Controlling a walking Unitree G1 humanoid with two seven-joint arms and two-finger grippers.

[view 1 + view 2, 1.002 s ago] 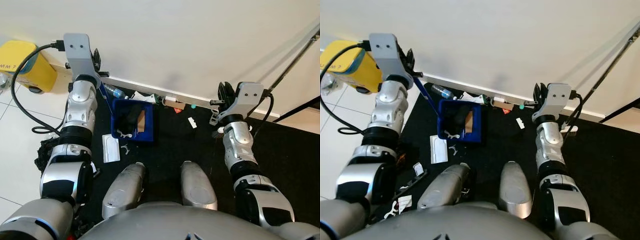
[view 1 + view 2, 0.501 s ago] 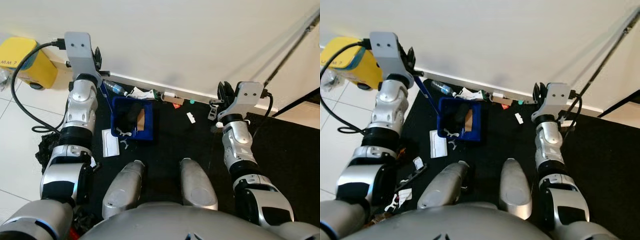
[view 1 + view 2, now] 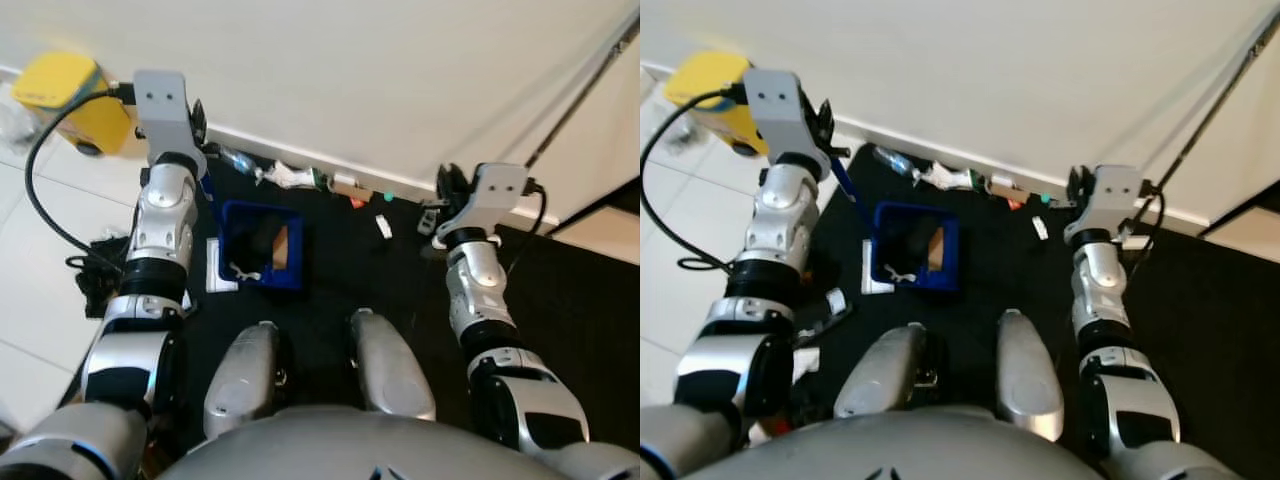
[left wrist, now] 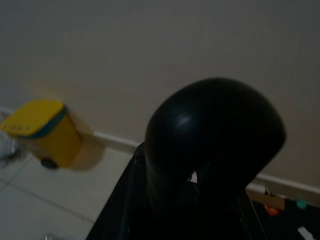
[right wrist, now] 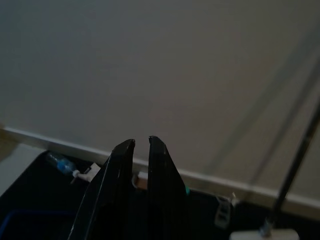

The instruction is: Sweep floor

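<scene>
Left tool: raised near the wall, clamped on the blue handle of a dustpan; in the left wrist view the handle's rounded black end blocks the grip.
Right tool: held up by the skirting, fingers pressed nearly together with a thin slit between, holding nothing.
Dustpan: blue, resting on the black floor mat ahead of the robot's knees; contains dark and brown scraps.
Litter: plastic bottle, white wrapper, small box and green cap strung along the skirting; white scrap lying apart.
Yellow bin: on white tile beside the mat.
</scene>
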